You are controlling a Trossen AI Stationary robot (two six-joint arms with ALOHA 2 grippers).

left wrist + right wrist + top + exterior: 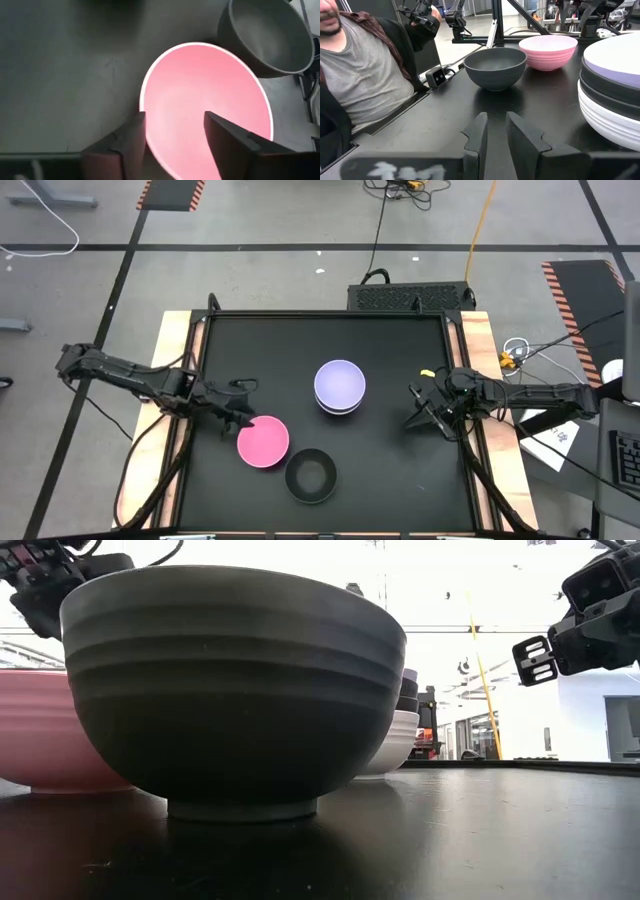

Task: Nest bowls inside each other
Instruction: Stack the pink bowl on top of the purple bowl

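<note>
The counter point(400, 470) has a matte black top with pale wooden strips along its left and right edges, and it stands on a grey floor crossed by dark lines, with orange-and-black hazard stripes at the far left and far right.

The stack of bowls point(340, 387) sits near the middle: the lavender bowl on top, dark bowls under it and a white one at the base, as the right wrist view shows. The pink bowl point(263, 443) lies left of centre toward the near edge. A lone black bowl point(311, 476) stands just right of it, nearer still, close beside it but apart.

The left tool point(240, 420) is at the pink bowl's left rim, its fingers point(131, 142) parted, one outside the rim and one over the inside; it has not closed on the bowl. The right tool point(421, 408) waits at the right edge, its fingers a narrow gap apart and holding nothing.

Beyond the counter's near side sits a person in a grey shirt point(365, 65). Cables point(400, 200) trail over the far floor.
</note>
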